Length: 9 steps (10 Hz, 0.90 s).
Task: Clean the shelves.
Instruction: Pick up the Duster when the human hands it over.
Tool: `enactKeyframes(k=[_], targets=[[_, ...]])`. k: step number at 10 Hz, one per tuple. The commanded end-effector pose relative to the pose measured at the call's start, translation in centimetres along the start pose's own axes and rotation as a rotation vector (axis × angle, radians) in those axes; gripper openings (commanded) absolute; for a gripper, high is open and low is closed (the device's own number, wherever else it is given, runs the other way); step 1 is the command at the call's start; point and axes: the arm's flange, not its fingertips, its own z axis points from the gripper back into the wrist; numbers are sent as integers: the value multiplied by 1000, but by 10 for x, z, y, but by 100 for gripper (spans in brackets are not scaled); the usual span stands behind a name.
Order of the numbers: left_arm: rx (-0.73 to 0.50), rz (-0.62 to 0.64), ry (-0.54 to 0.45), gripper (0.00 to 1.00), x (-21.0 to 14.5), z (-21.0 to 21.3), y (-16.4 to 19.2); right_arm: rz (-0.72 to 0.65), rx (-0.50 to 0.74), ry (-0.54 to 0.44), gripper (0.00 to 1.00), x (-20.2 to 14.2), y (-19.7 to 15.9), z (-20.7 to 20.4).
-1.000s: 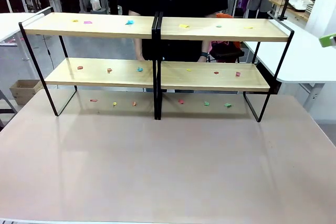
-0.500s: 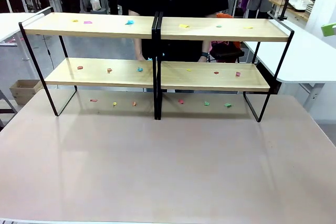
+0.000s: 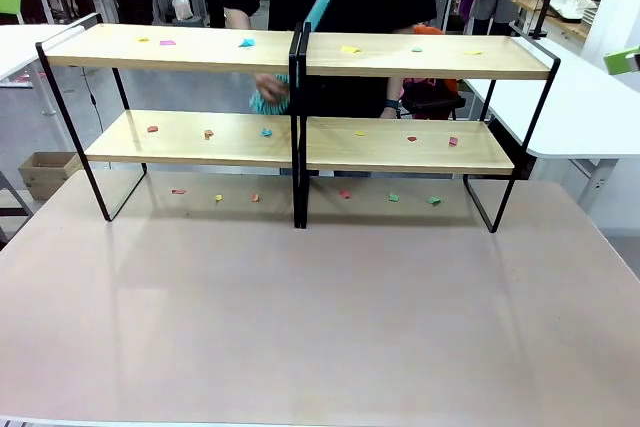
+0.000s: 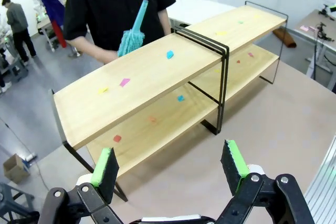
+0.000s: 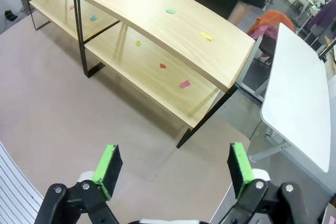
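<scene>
The shelves (image 3: 200,50) stand across the far half of the table, two joined racks of light wood boards in black frames. Small coloured paper scraps (image 3: 247,43) lie on both tiers and on the tabletop beneath. Behind the racks a person in black holds a teal duster (image 3: 268,99) near the middle posts. In the left wrist view the shelves (image 4: 142,82) and duster (image 4: 132,35) lie ahead of my left gripper (image 4: 169,170), open and empty, high above the table. My right gripper (image 5: 173,169) is open and empty too, facing the shelves' (image 5: 173,30) other end.
The beige tabletop (image 3: 320,317) is bare in front of the racks. A white table (image 3: 585,107) adjoins at the right, and a cardboard box (image 3: 45,172) sits on the floor at the left. Green pads (image 3: 625,59) show at both side edges of the front view.
The person has brought the teal duster up behind the middle of the shelves. A green pad has come into the front view's left edge. The scraps have not moved.
</scene>
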Motion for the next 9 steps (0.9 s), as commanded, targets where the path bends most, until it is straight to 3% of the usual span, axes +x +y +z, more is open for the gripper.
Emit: enactKeyframes(k=[1,6,9], targets=[[35,49,-16,100,-23,-3,-13,44,28,-21,100,-4,-9,-5],[41,51,7,100,-35,6,5,52,61,-19,100,-2,-14,-12],[35,37,13,100,-40,9,10,49,78,-76,100,2,-15,-10]])
